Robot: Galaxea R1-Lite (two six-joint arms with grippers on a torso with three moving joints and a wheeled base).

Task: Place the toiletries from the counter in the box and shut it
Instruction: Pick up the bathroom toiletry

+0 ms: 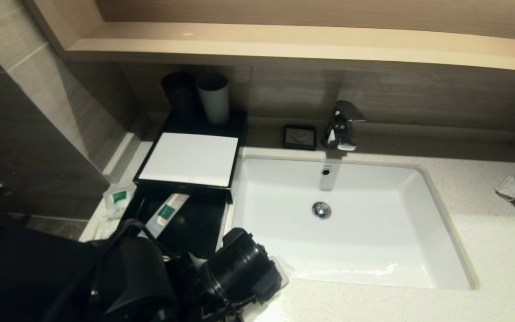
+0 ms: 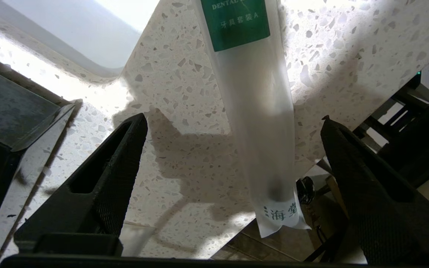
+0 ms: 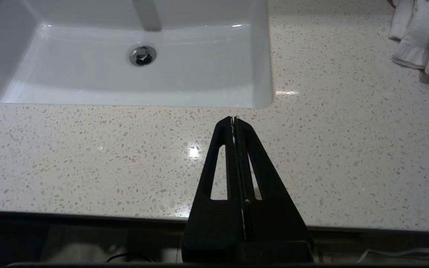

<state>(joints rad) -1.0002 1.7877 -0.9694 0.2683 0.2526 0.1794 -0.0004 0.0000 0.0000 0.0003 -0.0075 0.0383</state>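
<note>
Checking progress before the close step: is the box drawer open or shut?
Open. In the head view the drawer sticks out below the box's white top, with one long packet inside.

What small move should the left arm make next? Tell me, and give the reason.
Probably lower the left pincer over the long packet and shut on it. The fingers stand wide open on either side of the packet, which lies on the counter with its end past the edge. The box has its drawer open, one packet inside.

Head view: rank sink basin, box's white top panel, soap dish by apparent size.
1. sink basin, largest.
2. white top panel of the box.
3. soap dish, smallest; it sits farthest back, so distance exaggerates the gap.
</note>
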